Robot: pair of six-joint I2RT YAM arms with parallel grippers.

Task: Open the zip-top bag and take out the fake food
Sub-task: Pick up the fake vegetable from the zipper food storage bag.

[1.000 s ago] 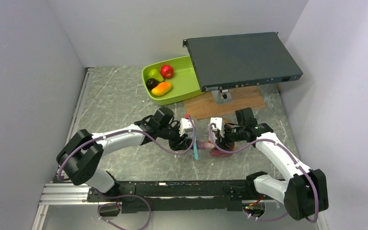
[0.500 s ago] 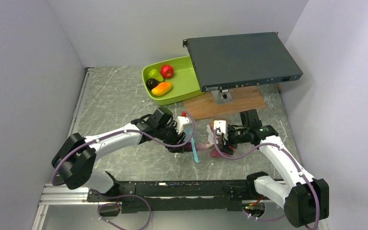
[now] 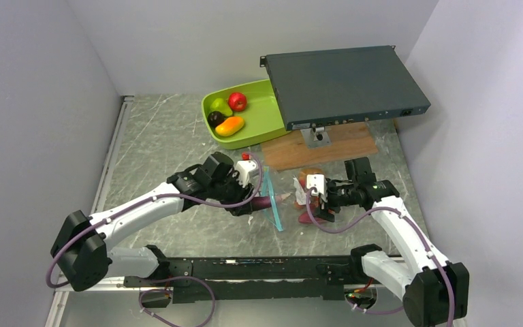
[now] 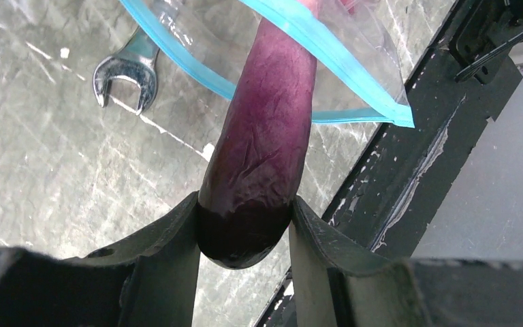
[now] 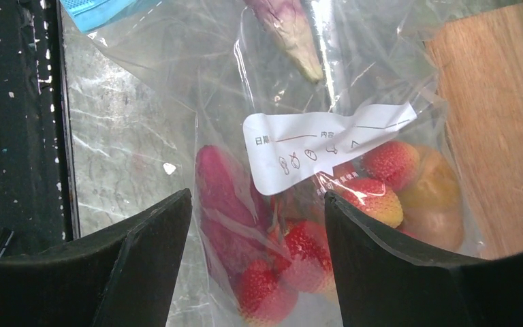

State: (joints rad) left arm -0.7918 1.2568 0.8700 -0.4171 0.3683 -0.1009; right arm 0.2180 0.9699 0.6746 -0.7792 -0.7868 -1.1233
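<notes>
While left gripper (image 4: 245, 228) is pinching eggplant (image 4: 265, 129), I am aiming straight for 9 o'clock; right fingers (image 5: 143, 259) spread astride bag (image 5: 170, 102).

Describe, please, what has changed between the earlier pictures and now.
The left gripper, shut on the eggplant, pulled back leftward, drawing it partway out of the zip-top bag. The right gripper, jaws spread around the bag's filled end, opened a little wider. Fruit in the green tray stayed put.
</notes>
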